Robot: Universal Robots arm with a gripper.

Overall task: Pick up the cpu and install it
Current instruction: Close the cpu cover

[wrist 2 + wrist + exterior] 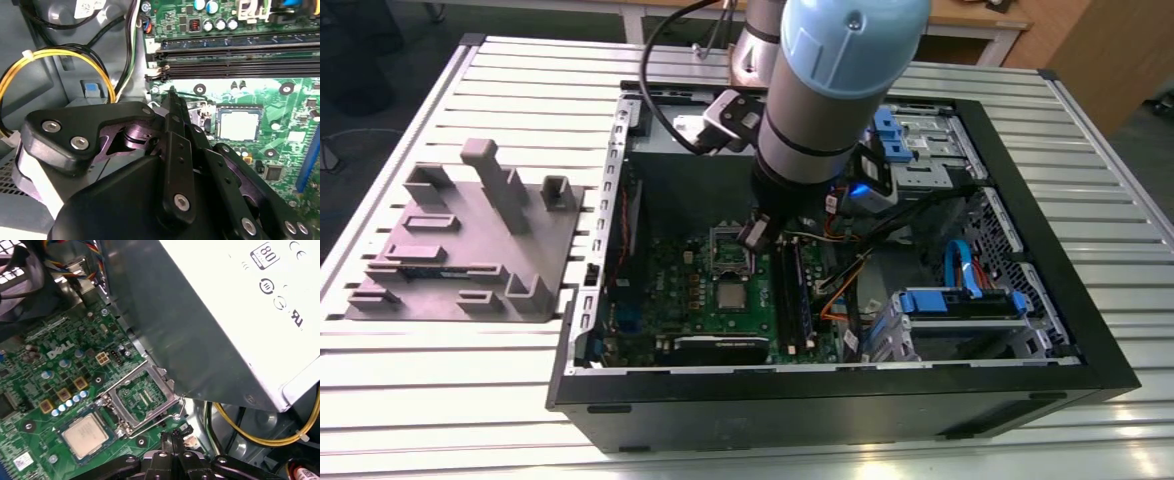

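Tabletop of ribbed silver metal (520,70) carried an open black computer case (854,415), with a grey moulded fixture (454,250) lying beside it on the exterior view's left. A pale blue and grey robot arm (834,90) reached down into the case. Its black pincer (755,238) hung clenched over the green circuit board (674,300). In the second wrist view the fingers (172,125) met at their tips with nothing between them. The small flat square cpu with a silvery-grey metal top (86,435) lay flat on the board, apart from the pincer and just beside the shiny metal socket frame (142,397). The pincer's tips hung near that frame's outer edge. A big grey box with a white label (225,340) loomed close by the frame, with yellow cables (260,437) running under it. Long black memory slots (240,50) lay near the cpu.
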